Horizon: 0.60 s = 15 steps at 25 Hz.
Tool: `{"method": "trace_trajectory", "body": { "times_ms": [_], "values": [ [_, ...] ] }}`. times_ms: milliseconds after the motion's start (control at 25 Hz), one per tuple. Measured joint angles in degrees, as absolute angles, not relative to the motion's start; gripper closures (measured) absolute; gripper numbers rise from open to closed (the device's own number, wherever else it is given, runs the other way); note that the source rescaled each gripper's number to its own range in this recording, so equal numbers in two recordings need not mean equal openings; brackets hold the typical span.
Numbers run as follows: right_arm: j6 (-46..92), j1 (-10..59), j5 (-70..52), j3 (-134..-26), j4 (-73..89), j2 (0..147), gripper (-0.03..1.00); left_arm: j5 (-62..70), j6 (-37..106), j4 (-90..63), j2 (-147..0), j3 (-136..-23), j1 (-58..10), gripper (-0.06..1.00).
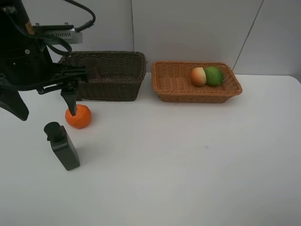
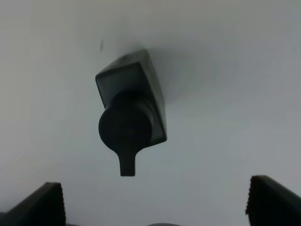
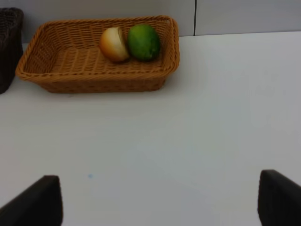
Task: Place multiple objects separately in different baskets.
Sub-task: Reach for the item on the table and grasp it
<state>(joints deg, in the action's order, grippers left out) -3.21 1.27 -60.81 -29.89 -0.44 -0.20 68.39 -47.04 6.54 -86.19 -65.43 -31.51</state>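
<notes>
Left gripper (image 2: 155, 207): wide, empty, above black pump bottle (image 2: 134, 110)
Right gripper (image 3: 160, 202): wide, empty
Mandarin (image 1: 78, 116): on desk (image 1: 188, 165), just behind bottle
Peach (image 1: 198, 76), green fruit (image 1: 214, 76): in tan basket (image 1: 197, 96)

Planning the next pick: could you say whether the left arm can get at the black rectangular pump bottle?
Probably yes: the left gripper, fingers spread wide, faces the black rectangular pump bottle with nothing between; the round orange mandarin sits apart.

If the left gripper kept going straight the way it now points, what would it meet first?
Most likely the black pump bottle: in the left wrist view it stands roughly centred ahead of the open left gripper. How far off it is remains unclear.
</notes>
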Motion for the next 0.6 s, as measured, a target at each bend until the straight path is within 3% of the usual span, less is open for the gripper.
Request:
{"method": "trace_trajectory", "body": {
  "times_ms": [600],
  "values": [
    [-3.2,1.3,-60.8,-29.9,-0.5,-0.2,0.07,68.4,-49.6,6.3,-86.2,-60.6,-31.5,-0.05]
  ]
}}
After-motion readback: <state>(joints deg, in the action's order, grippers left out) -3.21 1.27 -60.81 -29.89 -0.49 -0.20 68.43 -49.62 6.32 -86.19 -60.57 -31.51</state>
